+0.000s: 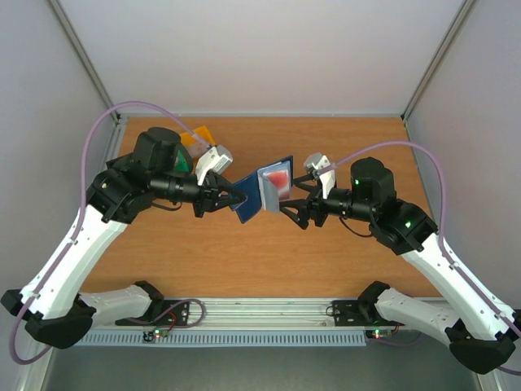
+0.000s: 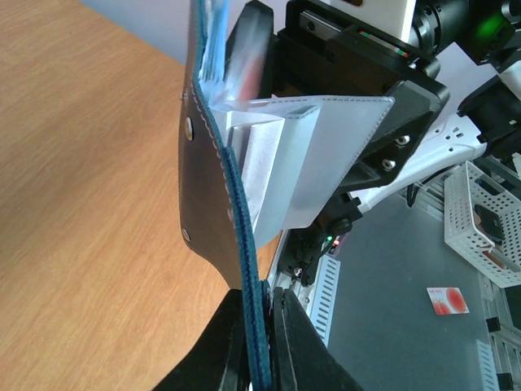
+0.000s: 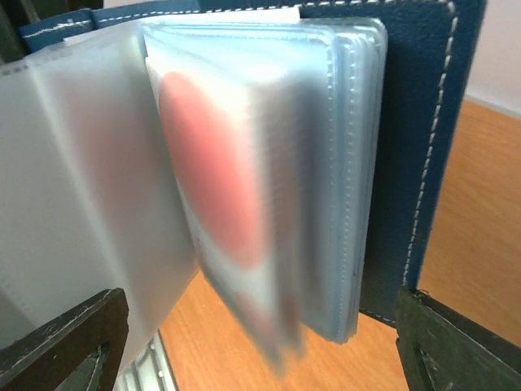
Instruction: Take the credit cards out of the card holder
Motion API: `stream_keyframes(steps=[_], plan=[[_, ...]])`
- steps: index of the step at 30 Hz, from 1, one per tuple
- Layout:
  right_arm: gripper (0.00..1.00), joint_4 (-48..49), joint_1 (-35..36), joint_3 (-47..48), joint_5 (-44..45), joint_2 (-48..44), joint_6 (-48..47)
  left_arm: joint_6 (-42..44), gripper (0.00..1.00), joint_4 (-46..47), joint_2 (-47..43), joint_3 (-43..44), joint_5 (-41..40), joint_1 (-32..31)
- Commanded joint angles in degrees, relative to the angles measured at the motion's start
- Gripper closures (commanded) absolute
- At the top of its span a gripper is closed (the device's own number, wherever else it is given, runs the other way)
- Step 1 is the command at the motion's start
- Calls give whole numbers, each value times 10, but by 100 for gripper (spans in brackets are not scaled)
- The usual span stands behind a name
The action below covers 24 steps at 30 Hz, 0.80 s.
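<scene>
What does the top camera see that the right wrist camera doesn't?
Only the top camera shows both arms, with the left gripper pinching the card holder and the right gripper open near it, plus a yellow bin. Only the right wrist camera shows the holder's white stitching and frosted sleeves up close. Both show the navy holder, a card with a red mark and the wooden table.

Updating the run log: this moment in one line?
left gripper shut on card holder | right gripper open | credit card in sleeve
</scene>
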Motion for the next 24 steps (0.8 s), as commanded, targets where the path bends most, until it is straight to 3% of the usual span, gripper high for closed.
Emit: stream_keyframes(steps=[1, 4, 8, 11, 20, 24], plan=[[10, -7, 4, 21, 39, 2, -32, -7, 100, 46, -16, -4, 36, -3], [9, -14, 4, 19, 90, -7, -52, -1, 100, 43, -20, -6, 46, -4], [2, -22, 2, 21, 125, -10, -77, 68, 100, 19, -27, -9, 86, -4], [2, -57, 2, 41, 69, 2, -110, 160, 100, -15, -36, -16, 117, -4], [1, -89, 0, 63, -51, -14, -151, 229, 100, -48, -43, -27, 175, -3], [3, -111, 1, 90, -91, 8, -149, 319, 100, -95, -43, -28, 160, -4]])
